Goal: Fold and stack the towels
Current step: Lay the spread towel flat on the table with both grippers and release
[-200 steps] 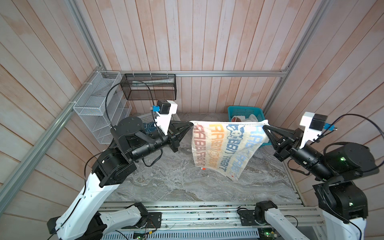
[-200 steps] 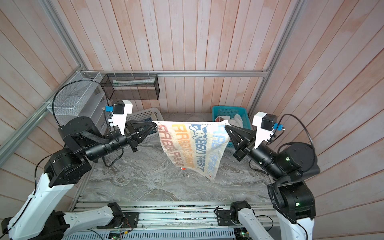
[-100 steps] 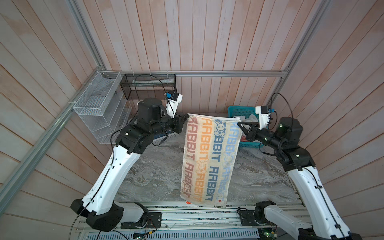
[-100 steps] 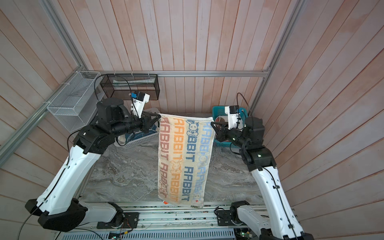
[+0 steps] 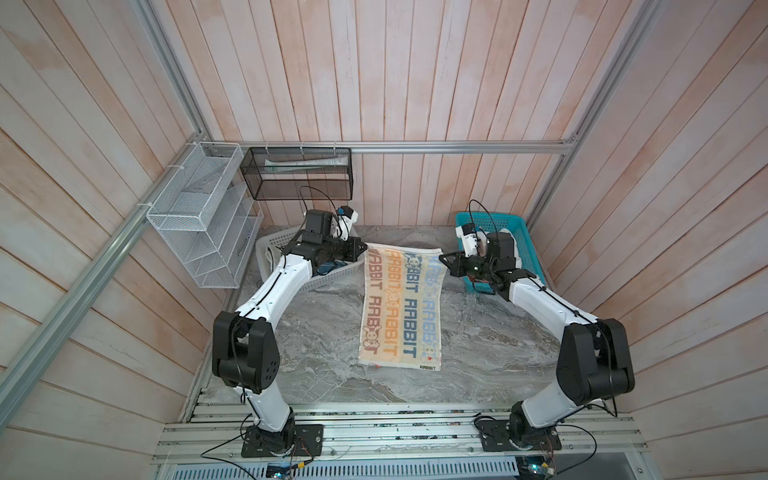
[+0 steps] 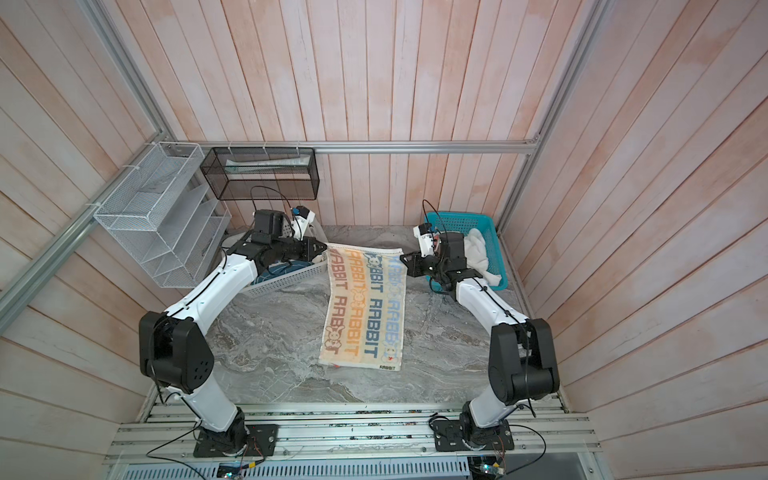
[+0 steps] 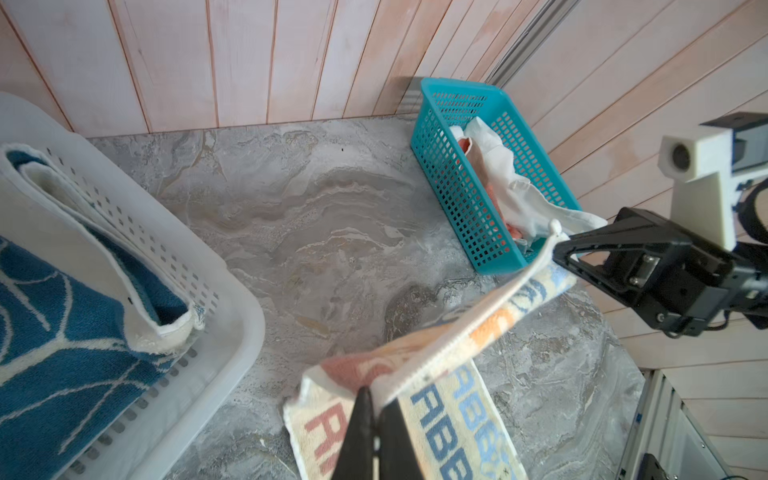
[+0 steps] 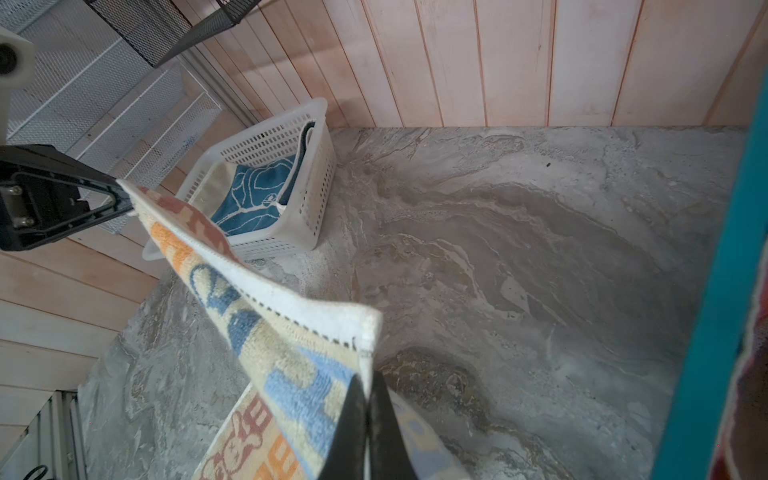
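lettered towel [image 5: 401,307]: cream, with brown, orange and blue "rabbit" rows; spread lengthwise on marble table [image 5: 316,332], near end flat, far edge raised taut at both corners. blue towel [image 7: 54,332]: folded, cream-bordered, in white basket [image 7: 245,328]. white towel [image 7: 507,174] and salmon towel [image 7: 465,145]: crumpled together in teal basket [image 7: 453,183].

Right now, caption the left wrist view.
Left hand and right hand hold lettered towel between white basket and teal basket.

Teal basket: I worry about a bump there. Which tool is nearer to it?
Right. The right tool grips a corner of the lettered towel just beside the teal basket. The left tool grips the opposite corner, next to the white basket, a towel's width farther away.
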